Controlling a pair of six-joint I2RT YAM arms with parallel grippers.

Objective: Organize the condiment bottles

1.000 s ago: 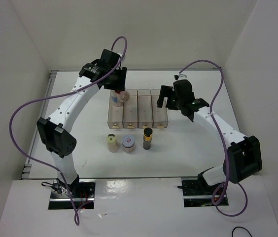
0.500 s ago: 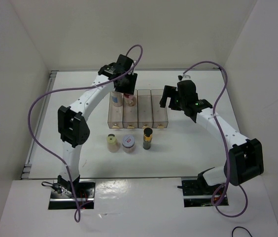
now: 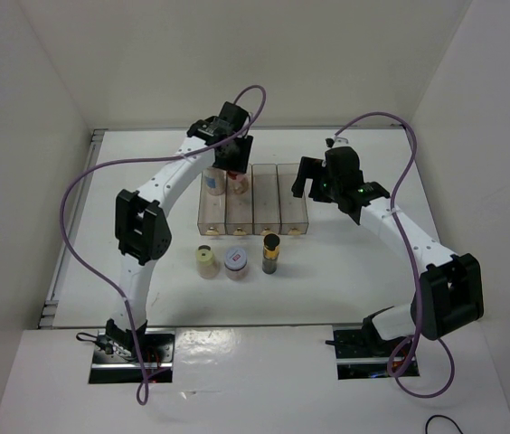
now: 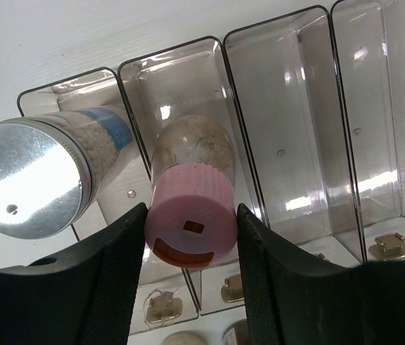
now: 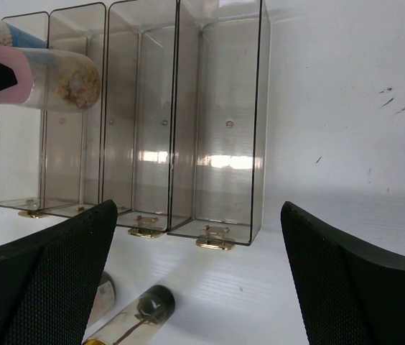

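Swung rightward since a second ago, the left arm now holds the pink-capped bottle (image 4: 192,154) over the second compartment from the left instead of the first. This bottle is a small clear cylinder with pale grainy contents and a ribbed round pink cap. The left gripper (image 4: 191,215) pinches that cap between its two black, finely textured fingers (image 4: 109,280). The bottle's rounded base sits inside the compartment's outline; whether it touches the floor cannot be told.

Just beside it, in the leftmost compartment, stands the grey-capped bottle (image 4: 26,180), white with a blue label patch and a flat, shiny metal lid.

The rack (image 4: 281,93) is clear, glossy plastic with four long rectangular compartments side by side; the two right ones hold nothing.

In front of the rack, on the white table (image 3: 373,271), stand the yellow-capped bottle (image 3: 204,260), the pale-lidded jar (image 3: 236,262) and the slim dark bottle (image 3: 271,253), in a row.

The right gripper (image 5: 199,208) hovers near the rack's right end, fingers spread wide, holding nothing.
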